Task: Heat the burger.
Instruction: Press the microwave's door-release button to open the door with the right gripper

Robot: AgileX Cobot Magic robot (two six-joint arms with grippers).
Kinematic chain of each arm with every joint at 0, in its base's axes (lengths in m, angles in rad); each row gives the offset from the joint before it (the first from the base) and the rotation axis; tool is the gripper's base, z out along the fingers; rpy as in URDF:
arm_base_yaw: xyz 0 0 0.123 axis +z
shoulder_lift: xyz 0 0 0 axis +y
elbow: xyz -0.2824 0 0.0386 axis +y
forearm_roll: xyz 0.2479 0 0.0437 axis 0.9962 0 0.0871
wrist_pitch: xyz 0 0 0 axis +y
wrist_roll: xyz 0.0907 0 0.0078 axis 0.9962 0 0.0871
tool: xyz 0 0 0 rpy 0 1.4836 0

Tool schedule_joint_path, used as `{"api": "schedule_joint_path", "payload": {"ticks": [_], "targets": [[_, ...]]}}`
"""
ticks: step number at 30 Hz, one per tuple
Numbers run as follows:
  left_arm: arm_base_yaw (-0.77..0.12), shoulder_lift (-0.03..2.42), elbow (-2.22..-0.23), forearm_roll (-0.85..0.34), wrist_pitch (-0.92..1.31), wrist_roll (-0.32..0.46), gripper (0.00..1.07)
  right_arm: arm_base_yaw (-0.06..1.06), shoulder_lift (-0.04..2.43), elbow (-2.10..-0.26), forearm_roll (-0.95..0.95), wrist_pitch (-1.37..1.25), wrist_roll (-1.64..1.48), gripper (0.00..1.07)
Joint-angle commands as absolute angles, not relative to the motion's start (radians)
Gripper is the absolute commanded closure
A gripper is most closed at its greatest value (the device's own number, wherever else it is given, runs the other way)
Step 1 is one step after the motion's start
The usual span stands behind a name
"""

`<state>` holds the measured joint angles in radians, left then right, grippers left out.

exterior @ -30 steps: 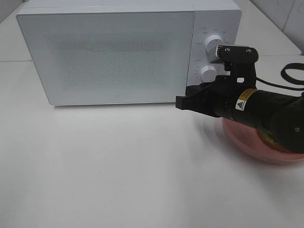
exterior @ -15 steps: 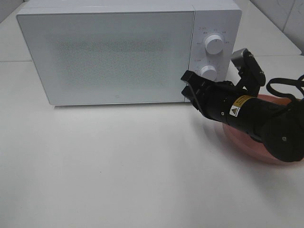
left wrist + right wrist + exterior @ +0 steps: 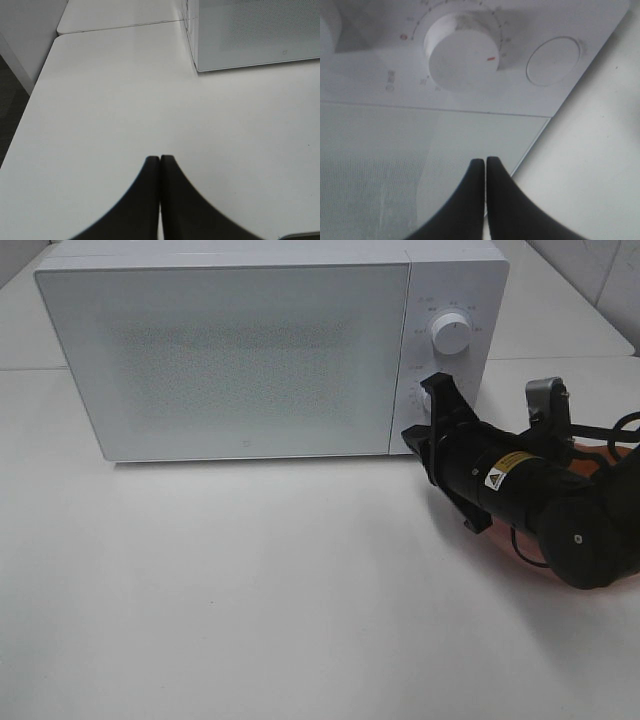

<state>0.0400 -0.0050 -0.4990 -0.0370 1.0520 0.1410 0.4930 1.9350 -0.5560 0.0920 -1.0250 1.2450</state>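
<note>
The burger is hidden behind my right arm. Only slivers of the pink plate [image 3: 590, 447] show around that arm at the right of the table. My right gripper [image 3: 425, 418] is shut and holds nothing. It is rolled on its side, with its tips close to the lower right front of the white microwave [image 3: 240, 350], at the seam between door and control panel. In the right wrist view the shut right gripper [image 3: 485, 162] points at the door's corner, just below the lower knob [image 3: 462, 57]. The microwave door is shut. My left gripper [image 3: 160, 161] is shut over bare table.
A round push button [image 3: 553, 61] sits beside the lower knob, and the upper knob [image 3: 452, 333] is above it. The microwave's left corner [image 3: 197, 67] shows in the left wrist view. Black cables [image 3: 625, 422] trail behind the right arm. The table's left edge [image 3: 30, 100] is near.
My right gripper has kept near the microwave's control panel, rolling its wrist, and stayed shut. The plate is now mostly covered by the arm.
</note>
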Motion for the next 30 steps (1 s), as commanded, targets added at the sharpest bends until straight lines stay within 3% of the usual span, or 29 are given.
{"api": "schedule_joint_path", "payload": {"ticks": [1, 11, 19, 30], "targets": [[0.039, -0.027, -0.497, -0.045, 1.04, 0.143, 1.06, 0.494, 1.935, -0.565, 0.19, -1.043, 1.25, 1.07], [0.039, -0.027, -0.497, -0.045, 1.04, 0.143, 1.06, 0.494, 1.973, -0.641, 0.219, -1.038, 1.253, 1.07], [0.039, -0.027, -0.497, -0.045, 1.04, 0.143, 1.06, 0.494, 2.015, -0.674, 0.347, -1.023, 1.27, 1.07], [0.039, -0.027, -0.497, -0.045, 1.04, 0.143, 1.06, 0.494, 2.101, -0.75, 0.351, -1.007, 1.247, 1.07]]}}
